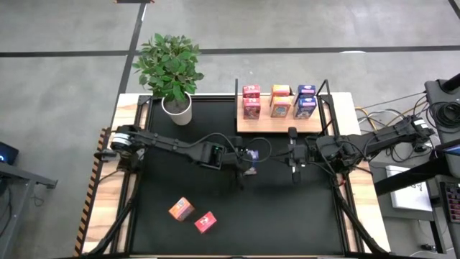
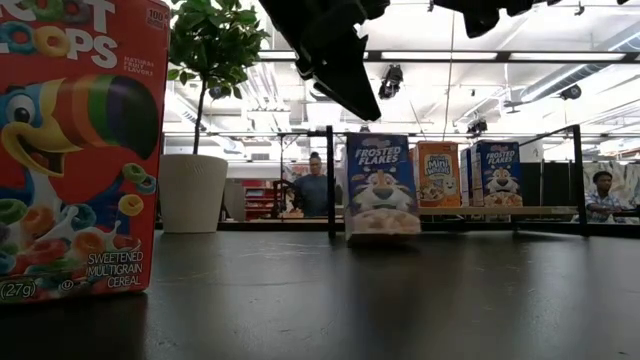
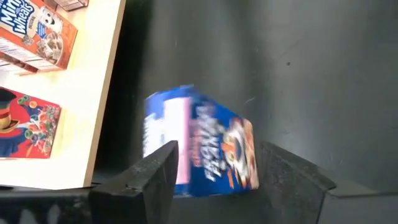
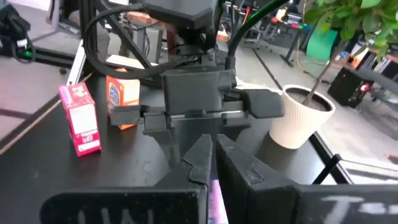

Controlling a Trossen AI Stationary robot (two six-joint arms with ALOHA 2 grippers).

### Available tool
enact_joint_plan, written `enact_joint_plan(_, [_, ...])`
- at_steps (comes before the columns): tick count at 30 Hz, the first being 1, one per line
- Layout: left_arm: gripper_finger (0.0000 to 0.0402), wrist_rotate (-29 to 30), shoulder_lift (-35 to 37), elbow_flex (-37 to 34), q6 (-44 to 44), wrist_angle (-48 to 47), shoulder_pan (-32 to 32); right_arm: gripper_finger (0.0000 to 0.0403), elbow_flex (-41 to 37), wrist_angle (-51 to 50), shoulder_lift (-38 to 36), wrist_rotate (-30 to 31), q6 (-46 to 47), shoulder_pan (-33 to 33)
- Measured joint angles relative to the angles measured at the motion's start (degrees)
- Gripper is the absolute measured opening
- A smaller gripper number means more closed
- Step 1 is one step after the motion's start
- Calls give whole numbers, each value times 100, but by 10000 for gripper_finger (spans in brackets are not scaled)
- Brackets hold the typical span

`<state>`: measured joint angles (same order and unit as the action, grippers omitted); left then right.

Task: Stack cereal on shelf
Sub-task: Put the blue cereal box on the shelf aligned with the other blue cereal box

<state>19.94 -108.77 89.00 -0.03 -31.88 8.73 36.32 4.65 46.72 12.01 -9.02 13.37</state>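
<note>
From up top I'm barely making out what the left gripper (image 1: 249, 162) is above, since its own body is covering most of the box. The wrist cam is blurry but clear enough: its fingers are open above a blue Frosted Flakes box (image 3: 202, 144), tilted, just off the shelf (image 3: 102, 93) edge. The right gripper (image 1: 293, 170) is hanging over the table nearby, fingers pinched together on nothing. On the shelf I'm reading Mini Wheats (image 3: 38, 34) and a red box (image 3: 26, 123) with no legible name. The low cam is getting half blocked by a Froot Loops box (image 2: 78, 150), "sweetened multigrain cereal". An orange box (image 1: 181, 209) is sitting near it on the tabletop.
</note>
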Motion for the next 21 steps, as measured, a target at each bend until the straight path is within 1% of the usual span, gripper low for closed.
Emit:
enact_joint_plan(4, [222,0,0,-3,147,0,1,12,0,-7,24,2,207,0])
enact_joint_plan(9, [228,2,87,-10,233,-131,42,12,0,-14,33,4,550,0])
enact_joint_plan(10, [228,6,145,-10,233,-183,69,12,0,-39,33,25,669,0])
enact_joint_plan(14, [229,13,445,-117,250,-267,205,12,0,-420,87,429,1066,0])
enact_joint_plan(18, [229,43,710,-284,255,-280,297,12,0,-697,214,470,1203,-2])
enact_joint_plan(21, [229,66,939,-530,254,-95,365,12,0,-737,348,472,1258,-12])
